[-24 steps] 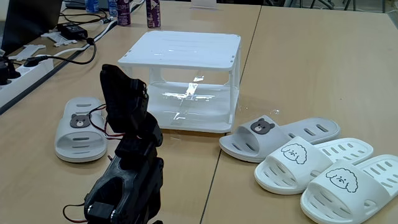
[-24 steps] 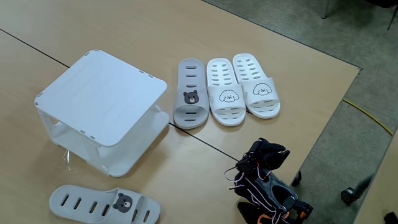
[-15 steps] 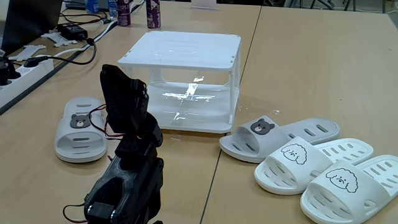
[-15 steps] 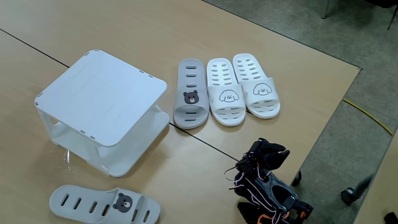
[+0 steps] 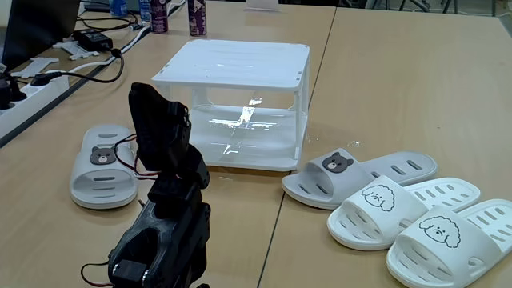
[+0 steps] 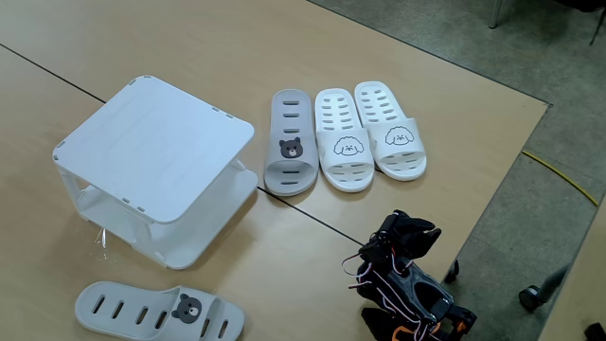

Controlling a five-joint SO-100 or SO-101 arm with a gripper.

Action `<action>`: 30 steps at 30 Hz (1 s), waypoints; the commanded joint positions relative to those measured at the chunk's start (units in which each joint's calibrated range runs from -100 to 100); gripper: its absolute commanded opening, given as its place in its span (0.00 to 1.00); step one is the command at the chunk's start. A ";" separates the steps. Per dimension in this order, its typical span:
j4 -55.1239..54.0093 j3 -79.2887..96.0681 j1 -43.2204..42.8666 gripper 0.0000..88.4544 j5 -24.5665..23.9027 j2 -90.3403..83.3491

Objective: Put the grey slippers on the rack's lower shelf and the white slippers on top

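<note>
Folded back over the arm's base, the black tool (image 5: 152, 108) holds nothing; whether its jaws are parted I cannot tell. No slipper is shelved: one grey slipper (image 6: 159, 311) lies apart on the bench (image 6: 312, 256), the other (image 6: 291, 142) beside the white slippers (image 6: 367, 133). The rack (image 6: 156, 161) stands bare, so the first pick seems pending, likely a reach to a grey slipper.
</note>
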 commanded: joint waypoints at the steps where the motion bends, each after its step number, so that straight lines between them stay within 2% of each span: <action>1: -0.17 0.81 -0.13 0.01 0.42 0.27; 18: -0.08 0.81 -0.62 0.01 0.42 1.19; 26: -0.08 0.99 -1.03 0.01 0.42 28.46; 30: 1.82 0.09 -6.63 0.01 0.42 48.06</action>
